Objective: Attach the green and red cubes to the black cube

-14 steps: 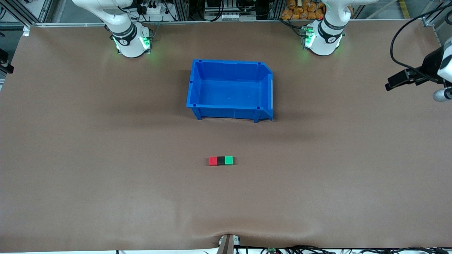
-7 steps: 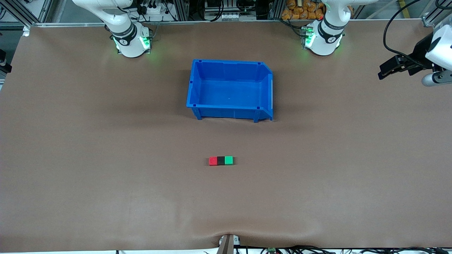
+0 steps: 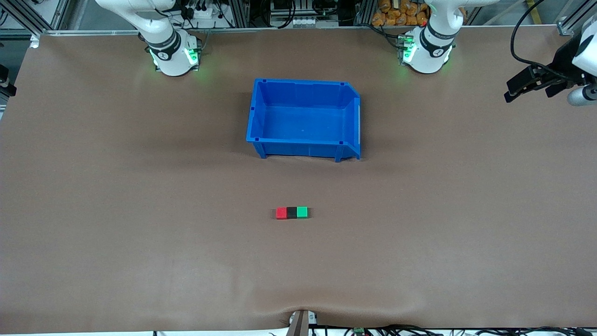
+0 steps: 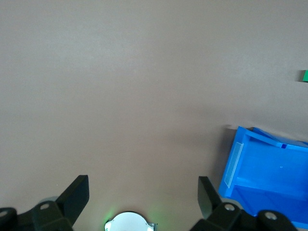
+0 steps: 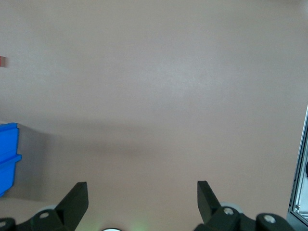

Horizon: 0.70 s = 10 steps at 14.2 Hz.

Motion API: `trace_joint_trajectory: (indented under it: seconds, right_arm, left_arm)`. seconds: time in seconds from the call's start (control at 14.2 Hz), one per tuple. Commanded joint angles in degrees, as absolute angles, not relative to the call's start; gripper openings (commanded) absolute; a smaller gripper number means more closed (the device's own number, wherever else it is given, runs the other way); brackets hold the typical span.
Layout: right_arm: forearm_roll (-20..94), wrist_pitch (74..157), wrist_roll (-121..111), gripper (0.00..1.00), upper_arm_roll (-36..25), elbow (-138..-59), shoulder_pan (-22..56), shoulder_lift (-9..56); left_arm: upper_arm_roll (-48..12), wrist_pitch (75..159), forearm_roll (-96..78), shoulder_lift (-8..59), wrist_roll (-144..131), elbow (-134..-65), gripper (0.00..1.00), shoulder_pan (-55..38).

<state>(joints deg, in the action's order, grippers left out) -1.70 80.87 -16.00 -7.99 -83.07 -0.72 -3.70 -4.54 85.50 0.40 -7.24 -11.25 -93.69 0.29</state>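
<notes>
The red cube, the black cube and the green cube lie in one touching row on the brown table, black in the middle, nearer to the front camera than the blue bin. My left gripper hangs high over the table's edge at the left arm's end, open and empty. A sliver of the green cube shows in its wrist view. My right gripper is out of the front view; its wrist view shows it open and empty over bare table, with a sliver of the red cube.
An empty blue bin stands mid-table between the cube row and the arm bases, its corner seen from both wrists. The left arm's base and the right arm's base glow green. A metal frame edges the table.
The left arm's hand has drifted toward the robots' side of the table, still high at the edge. Cubes and bin have not moved.
</notes>
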Motion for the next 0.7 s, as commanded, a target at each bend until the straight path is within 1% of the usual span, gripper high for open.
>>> trace_joint_trajectory:
  seconds: [0.0,0.63]
  right_arm:
    - [-0.9,80.0,-16.6,1.0,-7.7,-82.1,-1.1,-3.4]
    - [-1.0,79.9,-16.6,1.0,-7.7,-82.1,-0.4,-3.4]
  left_arm:
    - [-5.1,84.6,1.0,-6.9,-10.0,-92.2,1.0,1.2]
    - [-5.4,83.4,1.1,-6.9,-10.1,-92.6,1.0,0.6]
